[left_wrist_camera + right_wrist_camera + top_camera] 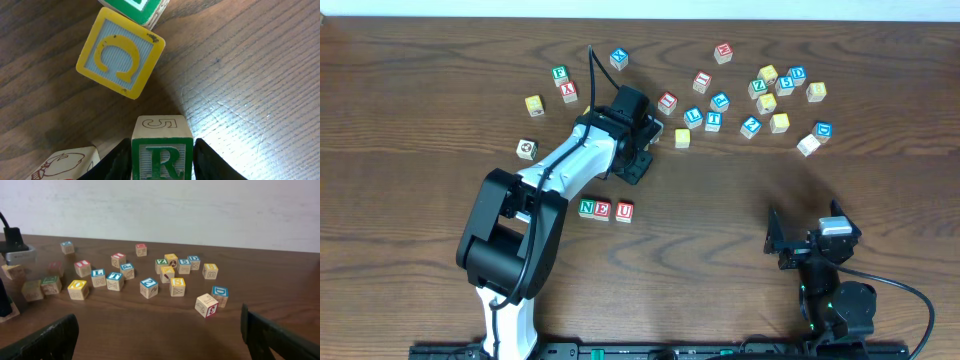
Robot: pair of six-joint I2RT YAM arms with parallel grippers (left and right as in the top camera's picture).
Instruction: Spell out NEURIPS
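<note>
Green R block (pixel 162 145) pinched by left gripper (pixel 163 165)
Might clip that yellow block (pixel 120 52) ahead (or land crooked beside the U block (pixel 624 211)); right gripper (pixel 160 337) sits spread wide, empty.

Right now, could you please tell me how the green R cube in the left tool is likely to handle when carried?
The R cube looks like rigid wood, so it probably won't deform in the left tool. Its flat faces should sit squarely, not roll. Being small, it is likely light.
</note>
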